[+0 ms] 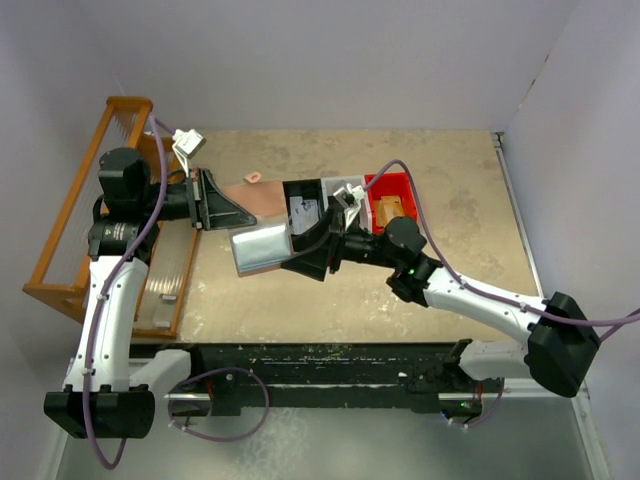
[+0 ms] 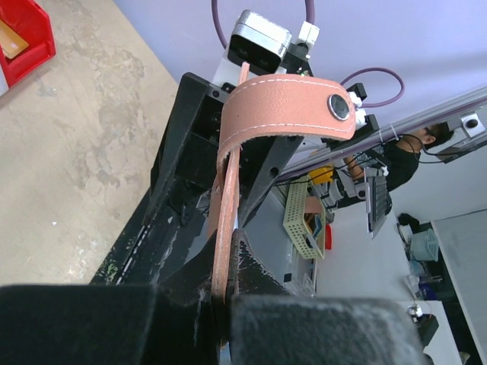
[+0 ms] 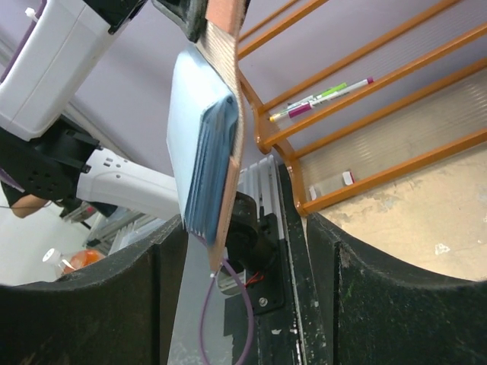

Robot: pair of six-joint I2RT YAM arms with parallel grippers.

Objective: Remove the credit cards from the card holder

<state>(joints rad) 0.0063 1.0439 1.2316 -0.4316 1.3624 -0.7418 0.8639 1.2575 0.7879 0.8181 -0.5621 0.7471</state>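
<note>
Writing: any print on the green and magenta marker pens (image 3: 321,98) too small to read.

Containers, all placed against the red plastic bin (image 1: 390,181) on the mottled tan table (image 1: 460,170):
- red plastic bin: one tan-orange flat plastic card (image 1: 393,210) lying inside.
- white plastic bin (image 1: 345,184), touching the red bin's left side: contents hidden under the right wrist and its cable.
- black plastic bin (image 1: 300,190), next one left again: pale flat item inside, partly covered, identity uncertain.
- orange wooden slatted rack (image 1: 128,104), far left of the red bin at the table edge: marker pens lying inside, seen through the rails.

Task item: salmon-pink leather-like bifold card holder with light blue lining (image 1: 260,245). Off the table, held up in the air left of the red bin, just left of the black bin, opened out. Pink closing strap (image 2: 289,103) with metal snap stud (image 2: 338,106) curling free above the left fingers. Blue pocket side thick at its edge; cards within not distinguishable.

Claw states:
- left claw (image 2: 227,304): pressed together, pinching one pink leather flap of the card holder edge-on.
- right claw (image 3: 245,251): spread wide, reaching in from the red bin's side, one finger either side of the hanging blue-lined half. Contact with either finger: cannot tell.
</note>
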